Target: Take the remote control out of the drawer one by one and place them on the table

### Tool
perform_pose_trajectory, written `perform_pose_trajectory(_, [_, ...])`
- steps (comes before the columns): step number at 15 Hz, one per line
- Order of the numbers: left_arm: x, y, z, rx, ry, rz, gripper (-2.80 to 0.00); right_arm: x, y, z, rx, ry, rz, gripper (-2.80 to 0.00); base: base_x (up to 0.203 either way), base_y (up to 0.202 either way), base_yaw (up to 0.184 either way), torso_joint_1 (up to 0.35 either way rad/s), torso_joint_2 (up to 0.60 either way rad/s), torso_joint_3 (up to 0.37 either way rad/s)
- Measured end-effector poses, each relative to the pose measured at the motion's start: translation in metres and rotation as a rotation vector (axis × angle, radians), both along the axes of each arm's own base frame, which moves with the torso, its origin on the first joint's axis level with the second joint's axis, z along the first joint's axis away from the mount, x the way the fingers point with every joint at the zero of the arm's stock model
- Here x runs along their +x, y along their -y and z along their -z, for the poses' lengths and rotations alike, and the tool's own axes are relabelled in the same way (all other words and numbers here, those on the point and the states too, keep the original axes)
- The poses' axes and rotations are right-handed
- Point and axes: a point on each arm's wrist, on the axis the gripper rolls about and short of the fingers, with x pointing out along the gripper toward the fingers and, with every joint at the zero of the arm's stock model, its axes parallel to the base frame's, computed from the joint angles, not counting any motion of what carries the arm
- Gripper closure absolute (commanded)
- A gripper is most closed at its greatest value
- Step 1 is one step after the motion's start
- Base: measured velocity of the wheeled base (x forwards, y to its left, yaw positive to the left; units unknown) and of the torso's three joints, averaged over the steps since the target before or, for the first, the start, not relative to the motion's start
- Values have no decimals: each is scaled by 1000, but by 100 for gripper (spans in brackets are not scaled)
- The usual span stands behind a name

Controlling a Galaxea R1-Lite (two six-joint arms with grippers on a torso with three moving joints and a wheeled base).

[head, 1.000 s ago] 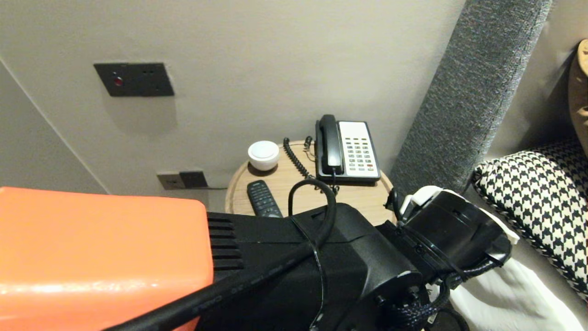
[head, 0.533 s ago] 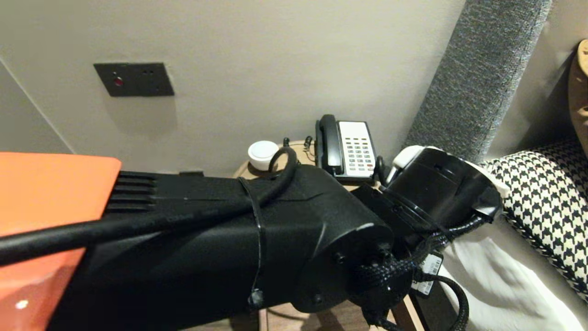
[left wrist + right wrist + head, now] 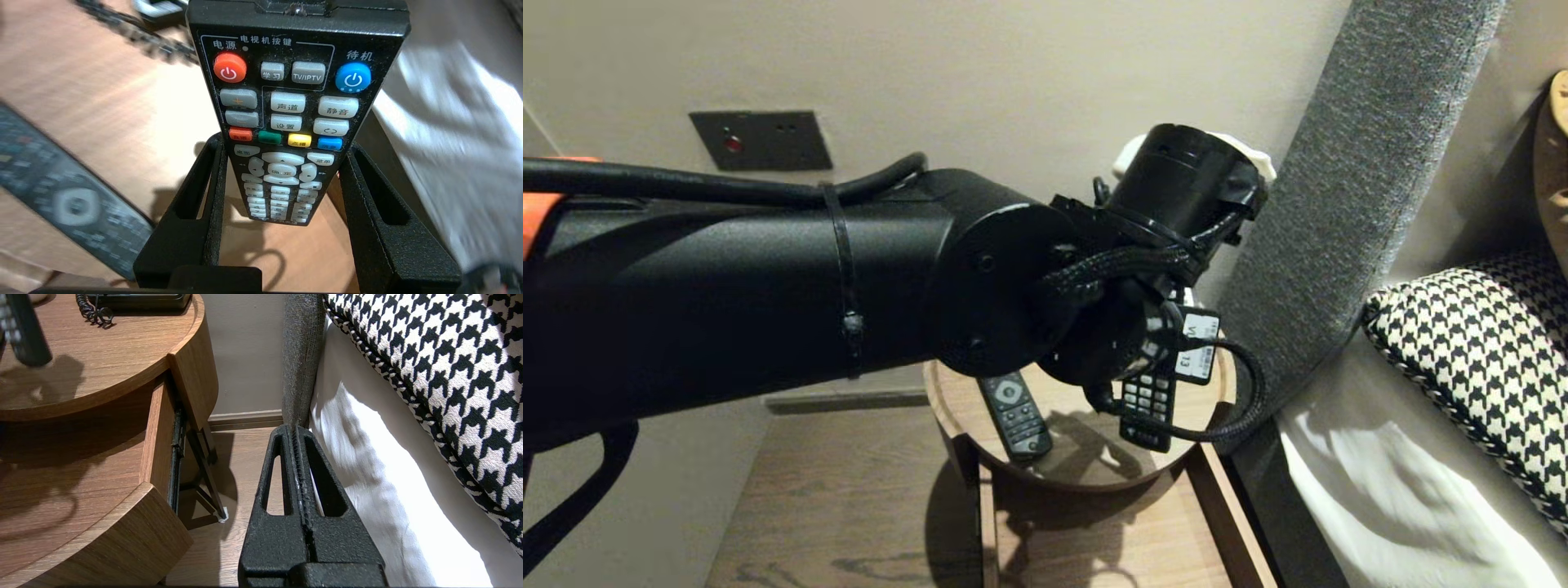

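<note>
Half-open, the left pincer (image 3: 284, 149) is clamping a black remote (image 3: 292, 102) by its middle, a finger (image 3: 192, 212) pressing on each long edge. The remote's long axis is running at a slant across the fingers. Its button face is looking back at the wrist camera, and its red and blue power keys are sitting at the near end.

Seen from the head camera, the left arm is reaching across from the robot's left. The remote (image 3: 1147, 408) is hanging number pad down, clear of the round wooden bench (image 3: 941, 392), over the half nearer the bed, with its shadow falling on the top just below. A second remote (image 3: 1015, 415) is lying flat on the bench to the robot's left of the held one, near it but not touching, its length pointing roughly toward the front rim. Farther back, a phone cord (image 3: 92, 310) is curling across the wood beside the phone (image 3: 139, 299). Beneath the top, a drawer (image 3: 987, 523) is standing pulled out.

The right pincer (image 3: 300, 433) is idling lower down, its tips pressed together with nothing between them, pointing at the gap between the bench and the bed's white sheet (image 3: 367, 490). The left arm is by far the nearer to both remotes. A houndstooth pillow (image 3: 1478, 351) is lying on the bed beside the grey headboard (image 3: 1347, 163).
</note>
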Motion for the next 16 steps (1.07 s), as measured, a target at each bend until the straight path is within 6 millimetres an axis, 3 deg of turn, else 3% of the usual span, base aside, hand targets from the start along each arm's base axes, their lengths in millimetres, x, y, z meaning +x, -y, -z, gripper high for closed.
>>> perform_pose_trajectory(9, [44, -12, 13, -197, -113, -275, 0, 0, 0, 0, 0, 0, 0, 0, 0, 0, 0, 0, 0, 0])
perform_pose_trajectory(16, [57, -13, 33, -242, -183, -396, 0, 0, 0, 0, 0, 0, 0, 0, 0, 0, 0, 0, 0, 0])
